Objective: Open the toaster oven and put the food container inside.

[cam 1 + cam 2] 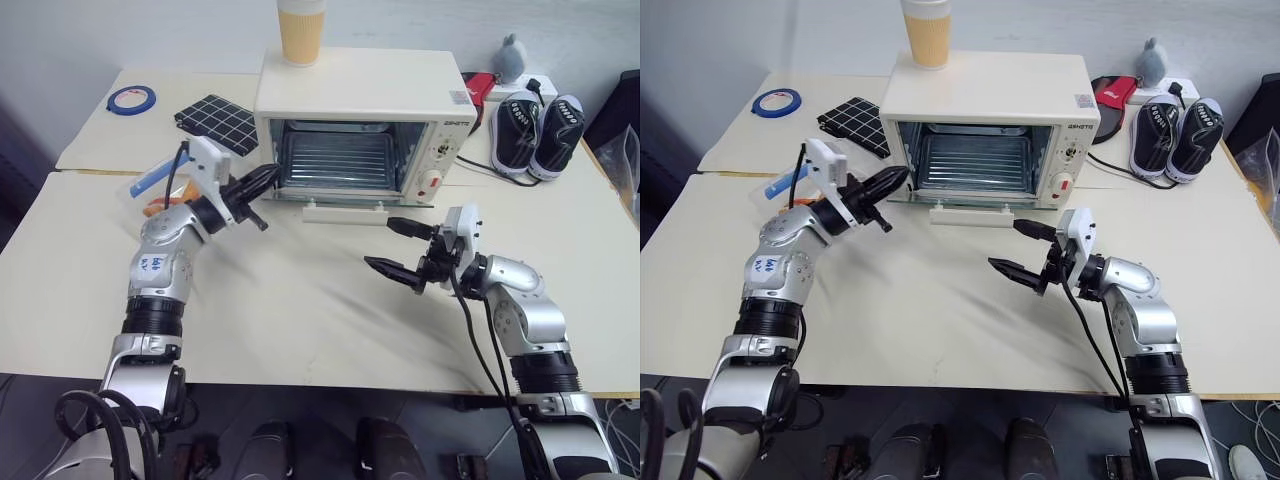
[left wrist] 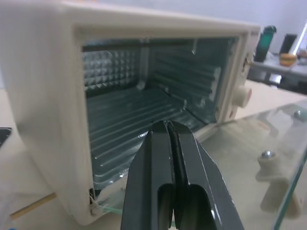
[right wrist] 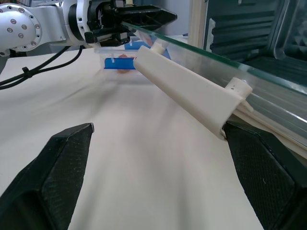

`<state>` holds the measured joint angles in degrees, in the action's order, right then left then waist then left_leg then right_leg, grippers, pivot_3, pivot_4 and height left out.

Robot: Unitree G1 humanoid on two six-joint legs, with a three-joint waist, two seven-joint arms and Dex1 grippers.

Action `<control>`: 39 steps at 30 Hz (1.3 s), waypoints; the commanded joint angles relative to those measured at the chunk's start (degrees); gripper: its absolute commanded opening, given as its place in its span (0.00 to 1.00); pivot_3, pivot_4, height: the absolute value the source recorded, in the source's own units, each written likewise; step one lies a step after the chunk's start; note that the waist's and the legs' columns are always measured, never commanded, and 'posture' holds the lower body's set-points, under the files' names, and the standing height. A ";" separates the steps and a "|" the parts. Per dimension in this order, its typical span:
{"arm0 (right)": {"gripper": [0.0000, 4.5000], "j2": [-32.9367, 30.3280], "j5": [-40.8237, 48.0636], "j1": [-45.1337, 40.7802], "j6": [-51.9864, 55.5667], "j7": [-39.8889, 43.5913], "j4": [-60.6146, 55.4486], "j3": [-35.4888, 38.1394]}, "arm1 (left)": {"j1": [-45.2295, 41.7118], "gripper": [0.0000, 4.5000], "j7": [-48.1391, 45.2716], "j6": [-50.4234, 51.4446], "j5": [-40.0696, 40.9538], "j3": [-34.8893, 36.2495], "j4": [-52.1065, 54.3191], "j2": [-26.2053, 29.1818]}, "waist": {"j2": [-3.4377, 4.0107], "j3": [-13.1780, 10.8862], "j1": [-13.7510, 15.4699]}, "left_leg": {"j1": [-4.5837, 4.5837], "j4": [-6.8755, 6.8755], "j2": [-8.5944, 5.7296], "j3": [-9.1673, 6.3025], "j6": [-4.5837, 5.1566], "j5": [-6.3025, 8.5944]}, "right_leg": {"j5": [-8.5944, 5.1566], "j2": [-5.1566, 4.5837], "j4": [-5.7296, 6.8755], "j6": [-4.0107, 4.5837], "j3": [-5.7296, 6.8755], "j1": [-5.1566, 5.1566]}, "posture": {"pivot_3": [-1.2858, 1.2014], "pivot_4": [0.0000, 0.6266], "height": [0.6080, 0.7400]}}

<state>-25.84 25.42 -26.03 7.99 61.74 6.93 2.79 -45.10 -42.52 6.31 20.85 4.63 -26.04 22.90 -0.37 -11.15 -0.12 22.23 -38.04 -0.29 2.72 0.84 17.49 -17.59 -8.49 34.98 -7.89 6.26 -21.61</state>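
Cream-white toaster oven [image 1: 360,100] stands open at the back of the counter [image 1: 300,310], its glass door [image 3: 249,72] only partly lowered, wire rack [image 2: 134,124] bare. Clear food container [image 3: 122,63] with blue clips lies on the counter left of the oven, mostly hidden behind the left arm. Left hand [image 1: 262,180] is closed and empty, just before the oven mouth. Right hand [image 1: 398,248] is wide open, empty, near the door handle [image 3: 192,93]. A paper cup [image 1: 301,32] on the oven is cut off at the top.

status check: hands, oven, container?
Left hand shut, empty, at the open toaster oven mouth. Right hand open, empty, near the partly lowered door's handle. Food container on the table behind the left arm. Rack clear.
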 commanded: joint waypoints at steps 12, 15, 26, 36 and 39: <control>1.00 -5.19 2.99 30.51 -3.58 -7.48 -17.18 16.34 | 6.22 0.01 -3.89 -1.17 -10.11 -8.05 4.70 0.81 | -0.01 -0.01 1.55 | -0.01 -0.11 0.00 0.17 0.07 0.02 | 0.03 -0.08 0.05 -0.02 -0.04 0.07 | 0.52 0.24 1.00; 1.00 -5.74 2.63 31.58 -4.44 -8.58 -17.76 17.56 | 9.21 0.01 -2.32 -0.81 -11.83 -9.42 6.36 -0.23 | -0.01 -0.01 1.28 | -0.08 -0.06 0.06 0.13 0.07 0.03 | 0.03 -0.06 0.07 -0.01 -0.12 0.05 | 0.52 0.24 1.00; 1.00 -4.23 3.78 18.80 -5.82 -6.12 -18.11 8.38 | 29.33 0.51 0.24 9.98 8.79 10.75 36.46 1.85 | -0.01 -0.01 0.06 | -0.12 -0.05 0.29 -0.25 0.03 0.04 | 0.04 -0.03 0.08 0.02 -0.18 0.01 | 0.52 0.24 1.00; 1.00 2.30 5.20 10.23 -7.71 -4.45 -15.72 1.87 | 60.08 0.99 8.72 8.66 17.18 40.62 44.90 0.87 | 0.00 -0.01 0.99 | -0.11 -0.17 0.23 -0.39 0.12 0.23 | 0.03 -0.11 -0.05 0.06 -0.19 0.14 | 0.52 0.24 1.00; 1.00 2.15 4.59 9.92 -8.34 -2.69 -15.59 0.69 | 62.90 0.99 13.43 9.66 19.32 44.42 45.23 -1.72 | 0.00 0.00 1.46 | -0.10 -0.16 0.22 -0.38 0.14 0.31 | 0.03 -0.10 -0.10 0.06 -0.17 0.13 | 0.52 0.24 1.00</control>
<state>-23.53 29.68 -15.63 1.04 57.92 -7.89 3.82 17.02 -31.89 16.20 37.95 46.45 17.75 21.77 -0.38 -11.16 1.34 22.13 -38.20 -0.06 2.35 0.99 17.82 -17.55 -8.59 34.87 -7.83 6.09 -21.48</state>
